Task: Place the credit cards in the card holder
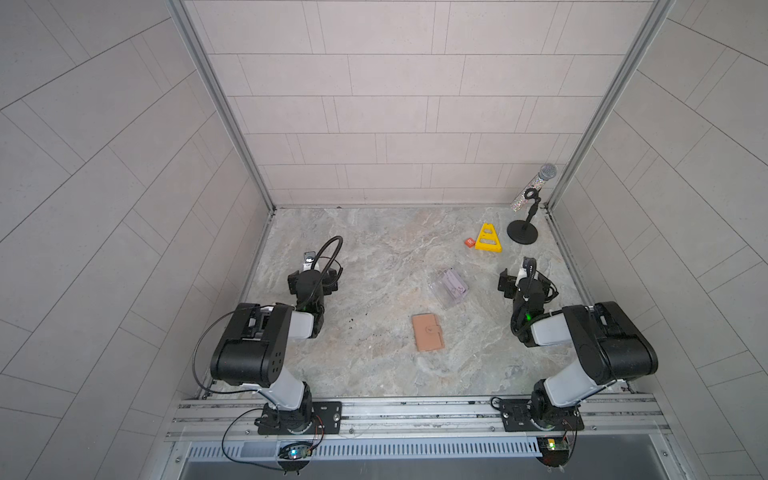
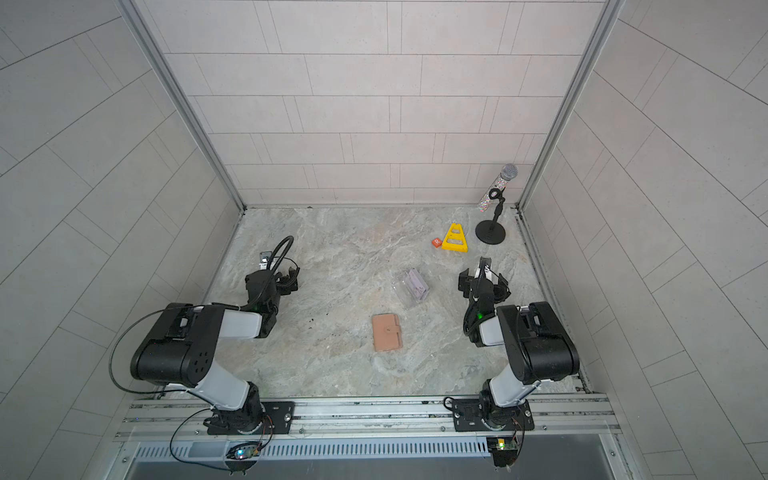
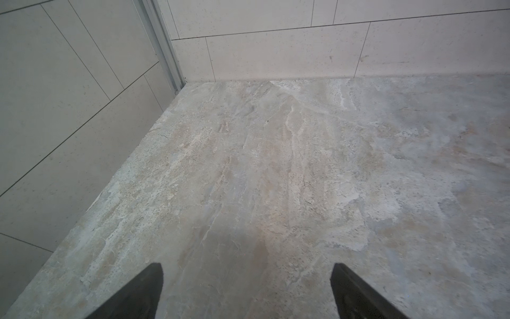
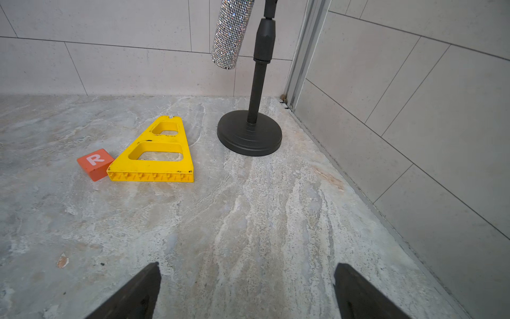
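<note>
Card holder lies closed — left gripper and right gripper both spread wide, empty.

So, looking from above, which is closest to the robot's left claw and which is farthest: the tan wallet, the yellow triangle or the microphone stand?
From the left gripper, in a top view:
1. the card holder, mid-table, towards the front.
2. the yellow triangle, towards the back on the right.
3. the microphone stand, in the back right corner.

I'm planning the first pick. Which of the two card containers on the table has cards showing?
The clear acrylic stand, with pale lilac credit cards in it. The tan card holder lies closed, none visible.
</note>
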Robot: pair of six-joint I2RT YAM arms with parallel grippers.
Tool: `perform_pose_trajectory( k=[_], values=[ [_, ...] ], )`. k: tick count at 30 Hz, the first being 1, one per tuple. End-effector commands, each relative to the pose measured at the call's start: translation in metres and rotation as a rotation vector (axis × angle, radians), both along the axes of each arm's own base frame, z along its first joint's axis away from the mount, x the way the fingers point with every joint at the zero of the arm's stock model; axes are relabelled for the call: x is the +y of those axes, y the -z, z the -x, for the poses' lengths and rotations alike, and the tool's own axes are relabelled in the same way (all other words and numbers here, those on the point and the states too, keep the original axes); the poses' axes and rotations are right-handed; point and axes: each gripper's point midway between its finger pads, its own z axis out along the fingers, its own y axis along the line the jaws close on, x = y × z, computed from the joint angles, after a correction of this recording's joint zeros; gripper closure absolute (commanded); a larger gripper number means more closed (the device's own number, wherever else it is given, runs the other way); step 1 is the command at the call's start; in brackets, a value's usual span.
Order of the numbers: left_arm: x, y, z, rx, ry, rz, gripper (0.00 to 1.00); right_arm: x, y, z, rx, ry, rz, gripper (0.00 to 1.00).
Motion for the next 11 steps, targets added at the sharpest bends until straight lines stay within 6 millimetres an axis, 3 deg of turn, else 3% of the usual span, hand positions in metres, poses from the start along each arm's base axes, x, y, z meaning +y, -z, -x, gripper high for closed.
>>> perform_pose_trajectory(
  k=[1,11],
  values=[
    [-0.0007,-0.0064,-0.0019,-0.032,0.004,0.011,0.0,0.0003,-0.0073,-0.0028,-0.024,0.004,0.017,0.0],
    [-0.0001,-0.0063,-0.0016,-0.032,0.002,0.011,0.0,-0.0001,-0.0064,-0.0025,-0.021,0.005,0.019,0.0]
  ],
)
